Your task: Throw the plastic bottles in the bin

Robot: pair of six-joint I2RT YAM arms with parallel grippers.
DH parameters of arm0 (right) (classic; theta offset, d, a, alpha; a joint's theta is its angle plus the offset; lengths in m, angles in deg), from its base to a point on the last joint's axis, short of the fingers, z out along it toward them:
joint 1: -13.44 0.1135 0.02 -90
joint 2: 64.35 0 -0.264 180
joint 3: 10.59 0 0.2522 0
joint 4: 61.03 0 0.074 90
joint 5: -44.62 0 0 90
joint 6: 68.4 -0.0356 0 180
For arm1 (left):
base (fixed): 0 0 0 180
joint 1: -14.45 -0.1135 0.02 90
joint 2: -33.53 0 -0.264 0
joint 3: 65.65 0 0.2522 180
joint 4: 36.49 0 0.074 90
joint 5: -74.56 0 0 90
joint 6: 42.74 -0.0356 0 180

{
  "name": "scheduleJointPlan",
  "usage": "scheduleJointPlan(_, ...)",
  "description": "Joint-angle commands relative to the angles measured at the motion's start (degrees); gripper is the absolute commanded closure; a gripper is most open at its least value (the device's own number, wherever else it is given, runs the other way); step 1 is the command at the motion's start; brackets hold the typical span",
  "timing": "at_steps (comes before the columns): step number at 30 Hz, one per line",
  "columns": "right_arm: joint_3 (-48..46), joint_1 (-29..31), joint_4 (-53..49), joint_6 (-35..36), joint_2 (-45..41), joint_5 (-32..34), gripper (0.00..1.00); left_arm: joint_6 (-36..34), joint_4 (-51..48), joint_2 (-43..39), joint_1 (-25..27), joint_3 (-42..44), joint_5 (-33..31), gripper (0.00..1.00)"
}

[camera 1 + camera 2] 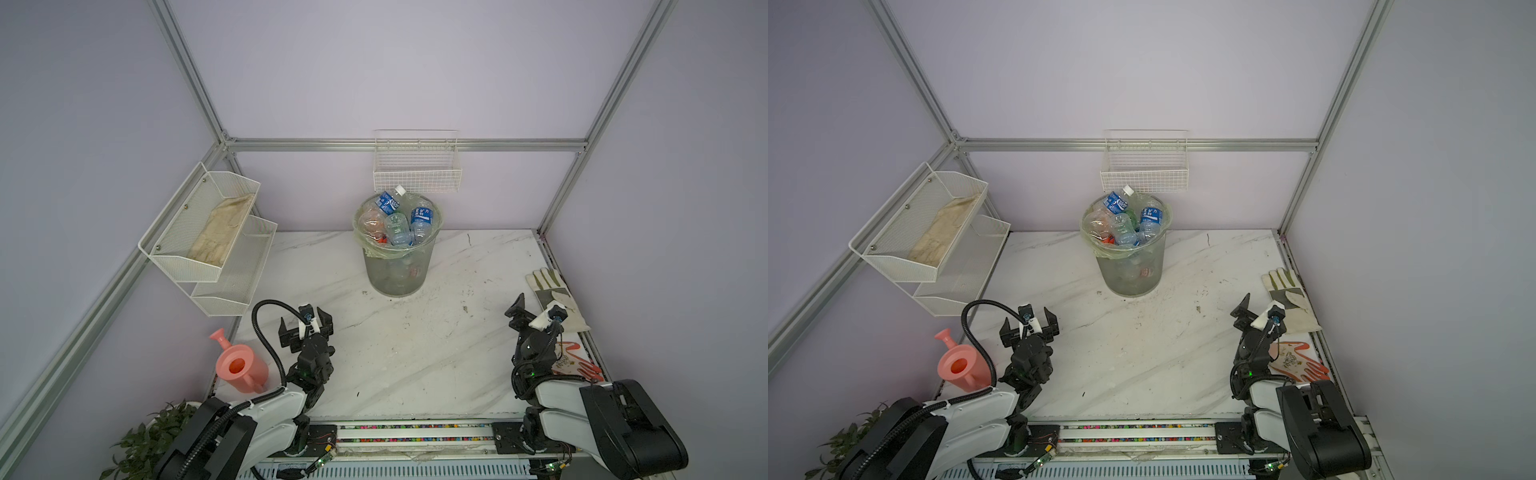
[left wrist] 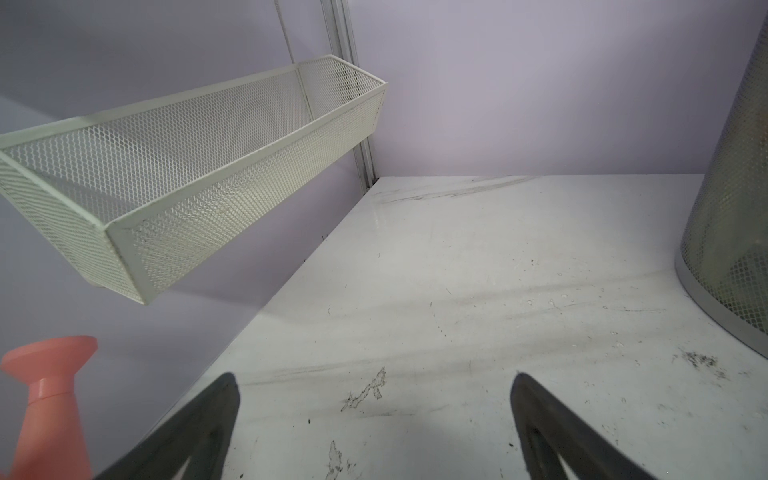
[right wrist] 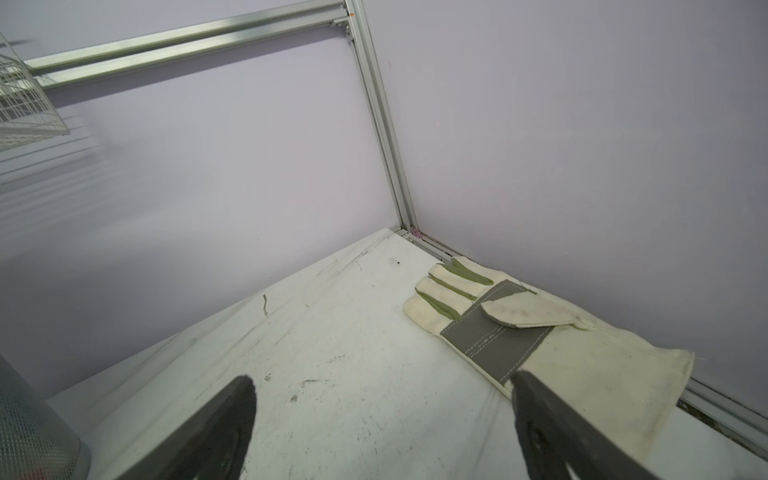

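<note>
Both arms sit tucked at the near edge: the left pincer (image 1: 303, 316) at about eight o'clock on the tabletop (image 1: 415, 357), the right pincer (image 1: 535, 311) at four o'clock, each with jaws spread wide and gripping nothing. Open marble runs between them up to the bin (image 1: 395, 276) at twelve o'clock. The plastic bottles (image 1: 400, 227) are heaped in it to the rim, blue-labelled ones on top. A white work glove (image 1: 557, 296) lies at three o'clock, just beside the right pincer.

A robot lab booth: aluminium frame (image 1: 407, 144), plain lilac wall panels (image 1: 407, 75), a marble-patterned desk (image 1: 415, 365), two arms (image 1: 274, 409) on a base rail (image 1: 415, 434).
</note>
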Motion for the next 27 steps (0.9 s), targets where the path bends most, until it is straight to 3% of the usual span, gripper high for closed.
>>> scheduleJointPlan(1, 1.4, -1.3, 10.3, -1.9, 4.3, 0.3, 0.03, -1.1, 7.4, 1.7, -1.0, -0.6, 0.6, 0.0)
scheduleJointPlan(10, 2.3, -4.6, 19.7, -5.1, 14.4, 0.8, 0.03, -1.5, 14.4, 7.4, -3.1, -1.2, 2.5, 0.0)
scheduleJointPlan(17, 1.6, -6.7, 19.9, -8.0, 14.8, 3.0, 0.03, -3.5, 23.7, 13.7, -4.0, -1.6, 3.6, 0.0)
scheduleJointPlan(20, 2.3, -7.1, 21.0, -7.6, 17.0, 3.8, 0.03, -3.9, 24.3, 14.8, -4.4, -2.2, 4.3, 0.0)
scheduleJointPlan(23, 3.6, -7.4, 30.1, -7.8, 27.3, 4.6, 0.03, -3.6, 24.4, 14.9, -4.7, -2.3, 5.0, 0.0)
scheduleJointPlan(27, 3.3, -8.3, 29.7, -6.7, 26.2, 1.4, 0.03, -2.9, 24.9, 14.5, -5.2, -1.5, 6.1, 0.0)
